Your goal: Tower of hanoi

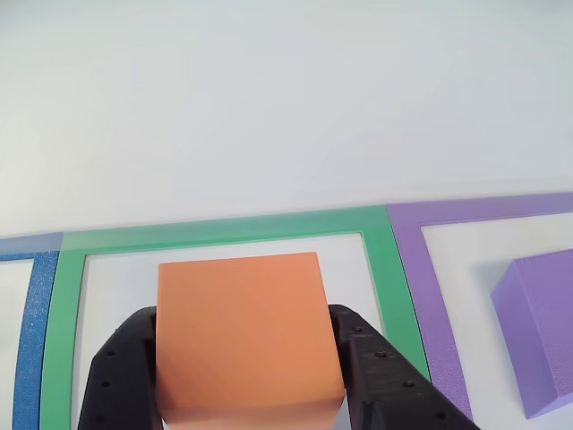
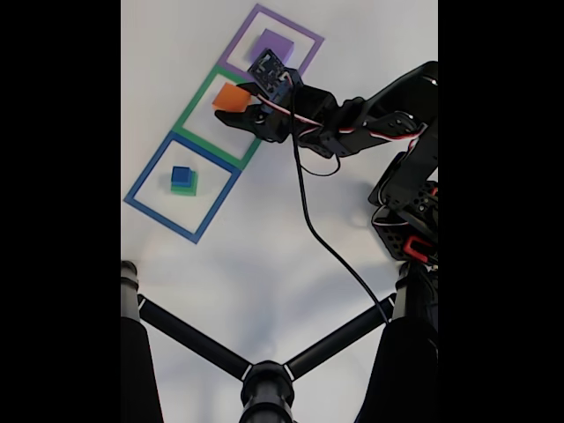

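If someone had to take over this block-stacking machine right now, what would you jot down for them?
Gripper: its black fingers are shut on the orange block, over the green tape square.
Purple block: alone in the purple tape square.
Blue block: stacked on the green block in the blue tape square.
Whether orange is lifted or resting is unclear.
Left: build all four blocks into one tower.

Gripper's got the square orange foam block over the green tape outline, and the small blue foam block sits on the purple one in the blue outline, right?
Not quite: in the fixed view the small blue foam block sits on the green foam block, not the purple one. The square purple foam block is alone in the purple outline. The gripper does hold the square orange foam block.
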Controlling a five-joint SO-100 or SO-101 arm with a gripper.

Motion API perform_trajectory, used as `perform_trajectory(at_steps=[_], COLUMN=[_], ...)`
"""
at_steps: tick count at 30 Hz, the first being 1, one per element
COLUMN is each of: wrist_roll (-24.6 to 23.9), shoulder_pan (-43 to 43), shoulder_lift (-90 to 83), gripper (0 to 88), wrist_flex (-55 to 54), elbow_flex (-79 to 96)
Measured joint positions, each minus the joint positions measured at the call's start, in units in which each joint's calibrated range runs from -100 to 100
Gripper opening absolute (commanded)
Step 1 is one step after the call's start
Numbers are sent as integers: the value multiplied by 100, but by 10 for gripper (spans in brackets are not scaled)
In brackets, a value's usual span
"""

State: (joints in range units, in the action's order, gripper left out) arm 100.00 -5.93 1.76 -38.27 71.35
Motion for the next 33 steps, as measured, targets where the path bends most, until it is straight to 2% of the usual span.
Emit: perform_trajectory(at_steps=[5, 12, 18, 24, 30, 33], wrist_roll=[0, 0, -20, 0, 0, 0], shoulder_pan=[-10, -10, 10, -87, -136, -165], shoulder_lift=[537, 848, 1293, 1511, 1268, 529], gripper=[118, 176, 289, 362, 365, 357], wrist_flex=[-507, -799, -1243, -1377, -1338, -839], elbow_flex=[-69, -77, -86, -129, -60, 95])
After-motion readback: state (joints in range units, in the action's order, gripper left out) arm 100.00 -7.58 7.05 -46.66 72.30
